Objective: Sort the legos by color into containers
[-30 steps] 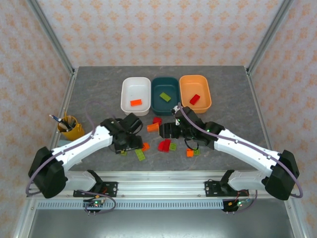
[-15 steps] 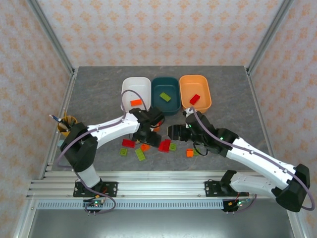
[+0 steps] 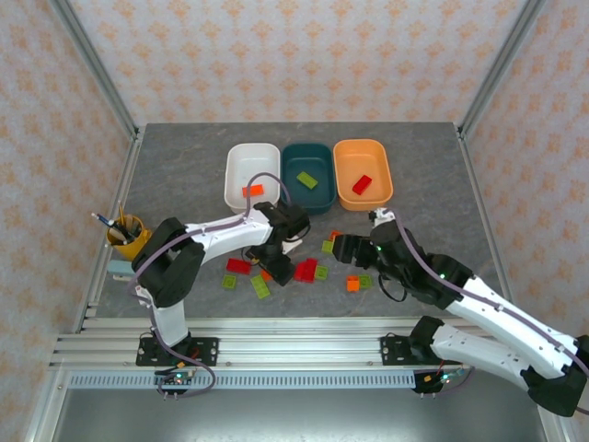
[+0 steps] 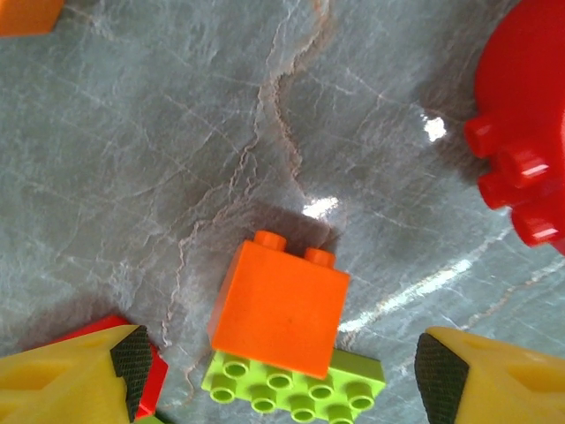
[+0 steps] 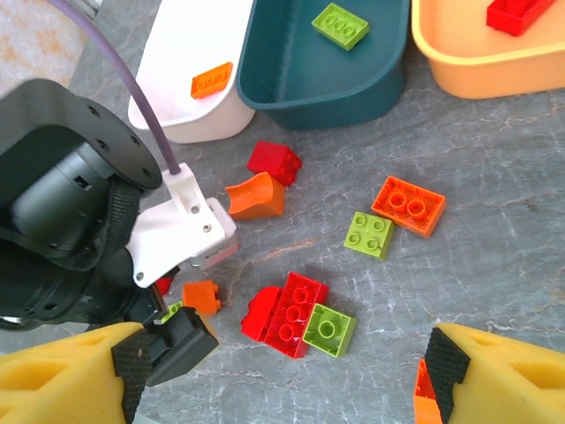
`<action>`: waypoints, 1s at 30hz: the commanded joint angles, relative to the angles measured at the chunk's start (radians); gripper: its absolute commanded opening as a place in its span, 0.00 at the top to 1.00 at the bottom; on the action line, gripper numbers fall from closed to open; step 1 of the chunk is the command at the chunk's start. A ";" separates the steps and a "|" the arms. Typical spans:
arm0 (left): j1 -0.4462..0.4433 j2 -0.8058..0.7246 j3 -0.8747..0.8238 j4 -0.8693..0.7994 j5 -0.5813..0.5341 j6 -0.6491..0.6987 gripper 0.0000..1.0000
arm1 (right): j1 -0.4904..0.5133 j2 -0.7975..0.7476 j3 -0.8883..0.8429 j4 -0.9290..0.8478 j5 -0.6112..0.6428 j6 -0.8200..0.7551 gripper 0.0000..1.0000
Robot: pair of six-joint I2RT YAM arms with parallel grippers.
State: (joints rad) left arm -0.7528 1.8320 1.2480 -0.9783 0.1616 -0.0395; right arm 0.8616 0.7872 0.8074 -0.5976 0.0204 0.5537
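In the left wrist view an orange lego (image 4: 281, 309) lies beside a lime lego (image 4: 296, 389) between my left gripper's (image 4: 282, 378) open fingers, touching neither. From above, that gripper (image 3: 274, 265) hangs over the loose pile. My right gripper (image 3: 342, 247) is open right of the pile, with nothing between its fingers (image 5: 75, 375). A red lego cluster (image 5: 287, 314) and a lime lego (image 5: 329, 329) lie ahead of it. The white container (image 3: 232, 175) holds an orange lego (image 3: 252, 191), the teal container (image 3: 304, 196) a lime one (image 3: 306, 180), the orange container (image 3: 386, 177) a red one (image 3: 362, 184).
More loose legos lie around: red (image 3: 238, 266), lime (image 3: 261, 287), orange (image 3: 352, 284), a lime square (image 5: 369, 234) and an orange plate (image 5: 409, 205). A yellow pen cup (image 3: 132, 239) stands at the left edge. Metal frame posts rise at the table's back corners.
My left gripper has moved slightly right over the pile. My right gripper has drawn back to the right, away from the pile's centre.
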 commanded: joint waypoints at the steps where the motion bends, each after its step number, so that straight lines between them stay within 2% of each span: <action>1: -0.003 0.029 0.000 0.004 -0.038 0.051 0.21 | 0.003 -0.026 -0.020 -0.056 0.056 0.043 0.17; 3: -0.004 0.037 -0.012 0.016 -0.026 0.043 0.25 | 0.002 -0.029 -0.022 -0.063 0.059 0.051 0.17; 9: -0.003 0.054 -0.039 0.051 -0.032 0.022 0.42 | 0.002 -0.031 -0.025 -0.064 0.069 0.061 0.17; 14: -0.003 0.046 -0.040 0.081 -0.047 -0.005 0.60 | 0.002 -0.031 -0.028 -0.059 0.067 0.061 0.17; 19: 0.014 -0.025 -0.006 0.082 -0.099 -0.080 0.64 | 0.002 -0.024 -0.012 -0.036 0.053 0.052 0.17; 25: 0.173 -0.157 0.133 0.033 -0.108 -0.195 0.65 | 0.002 0.025 0.060 0.002 0.056 0.018 0.16; 30: 0.308 -0.087 0.340 -0.047 -0.148 -0.241 0.66 | -0.021 0.124 0.127 0.105 0.015 -0.005 0.14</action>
State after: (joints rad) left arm -0.4831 1.7103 1.5124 -0.9409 0.0769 -0.2218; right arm 0.8551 0.8726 0.8829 -0.5846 0.0456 0.5774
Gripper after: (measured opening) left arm 0.344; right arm 0.862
